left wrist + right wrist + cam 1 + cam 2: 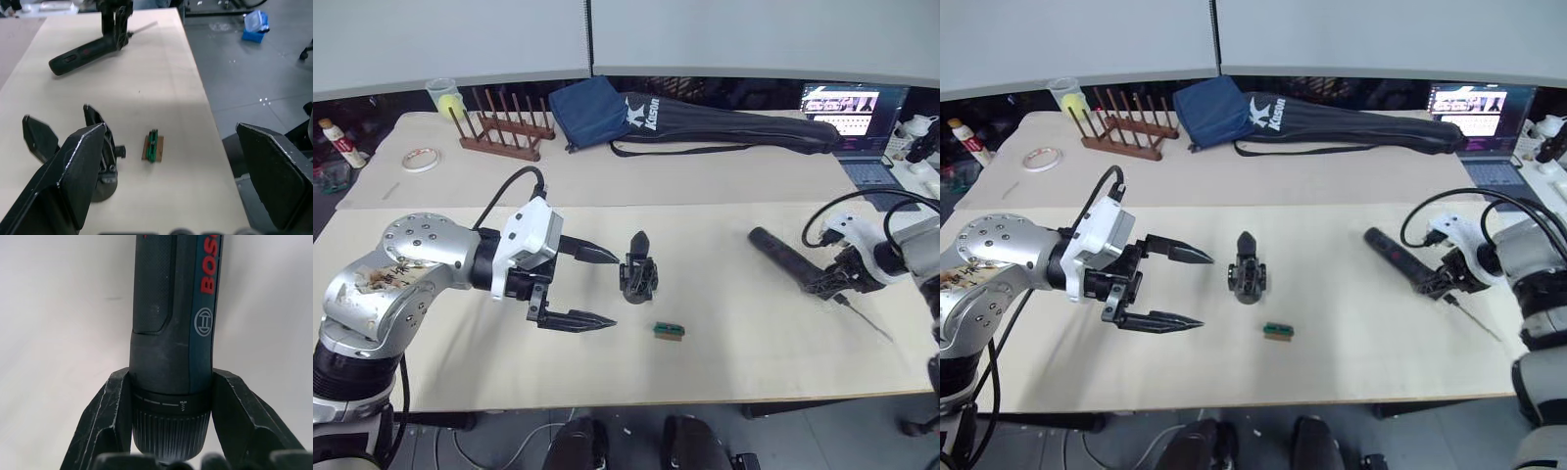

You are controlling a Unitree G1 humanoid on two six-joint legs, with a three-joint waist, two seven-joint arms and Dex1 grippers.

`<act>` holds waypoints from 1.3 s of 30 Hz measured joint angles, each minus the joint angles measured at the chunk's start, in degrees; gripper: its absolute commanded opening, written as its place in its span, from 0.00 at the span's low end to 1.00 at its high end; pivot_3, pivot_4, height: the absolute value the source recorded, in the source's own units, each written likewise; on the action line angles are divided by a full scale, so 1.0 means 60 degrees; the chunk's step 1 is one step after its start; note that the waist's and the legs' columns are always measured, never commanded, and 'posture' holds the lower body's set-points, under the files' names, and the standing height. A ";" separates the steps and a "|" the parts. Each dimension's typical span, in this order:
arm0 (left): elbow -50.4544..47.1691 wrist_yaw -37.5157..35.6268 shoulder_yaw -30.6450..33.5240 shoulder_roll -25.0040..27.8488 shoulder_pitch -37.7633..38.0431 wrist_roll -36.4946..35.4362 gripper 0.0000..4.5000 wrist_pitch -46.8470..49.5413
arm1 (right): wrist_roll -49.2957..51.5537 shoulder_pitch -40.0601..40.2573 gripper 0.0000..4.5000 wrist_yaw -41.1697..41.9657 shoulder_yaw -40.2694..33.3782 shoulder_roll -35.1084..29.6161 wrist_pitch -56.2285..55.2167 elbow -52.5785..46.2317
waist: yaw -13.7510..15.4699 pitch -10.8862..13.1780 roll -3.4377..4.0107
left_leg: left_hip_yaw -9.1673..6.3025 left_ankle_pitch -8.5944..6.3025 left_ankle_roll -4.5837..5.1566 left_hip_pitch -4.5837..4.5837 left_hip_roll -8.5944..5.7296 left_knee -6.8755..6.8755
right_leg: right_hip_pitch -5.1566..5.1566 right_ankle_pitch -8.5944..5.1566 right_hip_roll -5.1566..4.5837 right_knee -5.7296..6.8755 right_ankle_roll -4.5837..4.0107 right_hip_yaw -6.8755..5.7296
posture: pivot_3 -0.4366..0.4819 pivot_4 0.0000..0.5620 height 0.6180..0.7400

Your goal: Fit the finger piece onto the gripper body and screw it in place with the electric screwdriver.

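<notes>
Left gripper (pixel 597 287) reaches level over the worktop (pixel 724 343), fingers spread, beside the gripper body (pixel 637 274); right gripper (pixel 837 281) clamps the electric screwdriver (pixel 793 262).

A long light wooden table (pixel 724 352) takes up most of the scene. Behind it stands a second table under a beige cover (pixel 705 176), and behind that a pale grey partition wall (pixel 705 34) with a vertical seam near its middle. On the covered table, a brown wooden rack of pegs (pixel 504 127) sits near the far edge, a roll of tape (pixel 421 159) to the rack's left and a long dark blue zipped bag (pixel 695 119) to its right. Beyond the bag's far end an open laptop (pixel 854 122) glows. Grey floor (pixel 254 73) runs alongside the wooden table.
</notes>
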 measured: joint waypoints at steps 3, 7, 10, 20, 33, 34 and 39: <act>-0.0026 -0.0163 -0.0209 0.0020 0.0058 0.0093 1.00 -0.0186 | -0.0140 0.0513 0.42 0.0258 -0.0096 -0.0243 -0.0941 -0.0476 | 0.0019 0.0000 0.0000 | 0.0002 0.0002 -0.0003 0.0003 0.0001 0.0004 | 0.0004 0.0000 0.0000 0.0006 -0.0001 -0.0003 | 0.48 0.27 1.00; -0.0029 -0.0205 -0.0349 -0.0048 0.0032 0.0090 1.00 -0.0191 | -0.0370 0.1257 0.53 0.0195 -0.0159 -0.0314 -0.1853 -0.0816 | 0.0012 0.0001 0.0002 | 0.0005 0.0002 -0.0002 0.0005 -0.0001 0.0008 | 0.0004 -0.0001 -0.0001 0.0011 -0.0001 0.0003 | 0.48 0.27 1.00; -0.0029 -0.0221 -0.0489 -0.0097 -0.0088 0.0086 1.00 -0.0193 | -0.0657 0.1311 0.80 0.0306 -0.0167 -0.0314 -0.1753 -0.1183 | 0.0005 0.0001 0.0002 | 0.0004 0.0005 -0.0007 0.0017 0.0004 0.0007 | 0.0009 -0.0002 0.0004 0.0014 -0.0003 0.0003 | 0.48 0.27 1.00; -0.0094 -0.0205 -0.0526 -0.0107 -0.0075 0.0084 1.00 -0.0278 | -0.1719 0.0689 0.99 0.0908 0.0165 0.0134 0.1571 -0.1511 | 0.0009 0.0001 0.0001 | 0.0002 0.0005 -0.0007 0.0019 0.0003 0.0009 | 0.0011 -0.0005 0.0006 0.0017 -0.0008 0.0004 | 0.48 0.27 1.00; -0.0169 -0.0011 -0.0523 -0.0106 0.0068 0.0098 1.00 -0.0402 | -0.2213 0.0705 0.51 0.0924 0.0351 0.0469 0.1260 -0.1555 | 0.0003 -0.0001 -0.0005 | -0.0004 0.0005 -0.0007 0.0057 0.0004 0.0012 | 0.0055 -0.0005 0.0007 0.0013 -0.0008 -0.0002 | 0.48 0.27 1.00; -0.0166 -0.0014 -0.0524 -0.0106 0.0114 0.0114 1.00 -0.0466 | -0.2238 0.0713 0.44 0.0876 0.0348 0.0469 0.0987 -0.1479 | 0.0003 0.0000 -0.0007 | -0.0003 0.0004 -0.0007 0.0078 0.0003 0.0008 | 0.0075 -0.0006 0.0007 0.0007 -0.0007 -0.0003 | 0.48 0.27 1.00; -0.0080 -0.0117 -0.0625 -0.0078 0.0407 0.0180 1.00 -0.0584 | -0.2098 0.0854 0.43 0.0815 0.0100 0.0394 -0.0472 -0.1153 | 0.0002 0.0001 -0.0008 | -0.0008 0.0002 -0.0007 0.0114 0.0004 0.0004 | 0.0118 -0.0010 0.0007 -0.0004 -0.0005 -0.0007 | 0.48 0.27 1.00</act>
